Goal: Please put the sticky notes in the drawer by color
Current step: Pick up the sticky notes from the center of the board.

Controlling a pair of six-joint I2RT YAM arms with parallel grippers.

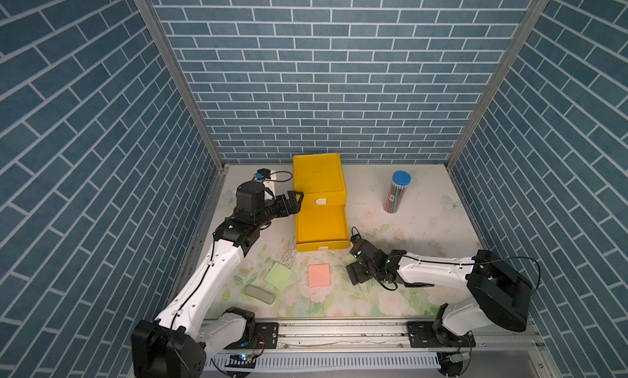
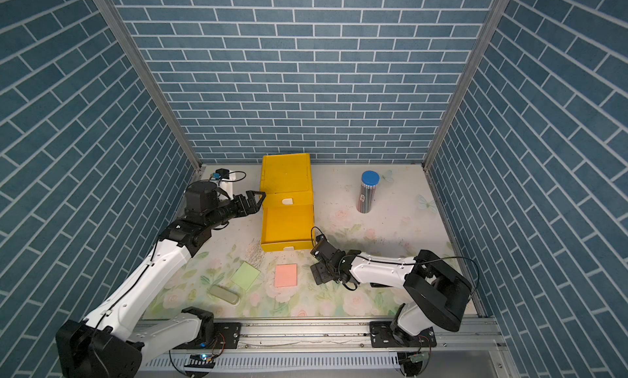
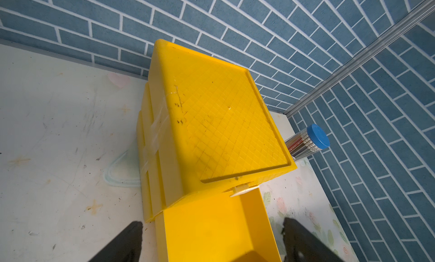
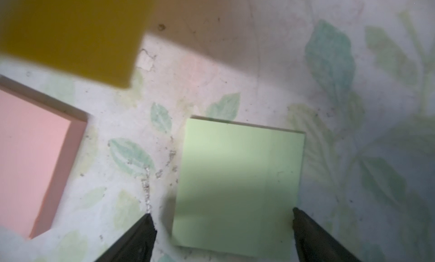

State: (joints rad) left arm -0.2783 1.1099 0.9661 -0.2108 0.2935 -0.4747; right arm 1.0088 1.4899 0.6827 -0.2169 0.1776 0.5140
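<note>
Right gripper (image 4: 221, 216) is low over the table, jaws apart, fingertips (image 4: 297, 213) either side of a light green pad (image 4: 237, 183). One tip is right at the pad's edge, but there is no squeeze on it yet and nothing is lifted. So the step looks like a pickup of a green sticky note.

Next it needs a careful pinch: the pad is thin and lies flat on the floral mat, so the tips must bite its edges low down or they will skid across the top sheet. Then comes a carry to the yellow cabinet (image 1: 319, 182) just behind, where one drawer (image 1: 321, 226) stands pulled out under a closed one. That drawer looks empty in both top views.

Over on the other side, the left gripper (image 1: 295, 199) is also spread and holds nothing. It sits by the cabinet's side at the open drawer, and I can't tell whether it is touching.

Count on the mat:
- Two green pads, this one and another (image 1: 278, 275).
- One pink pad (image 1: 319, 275) between them.
- No yellow pad in sight.
- One blue-capped pencil tube (image 1: 396, 193).
- One grey-green case (image 1: 260, 294).
</note>
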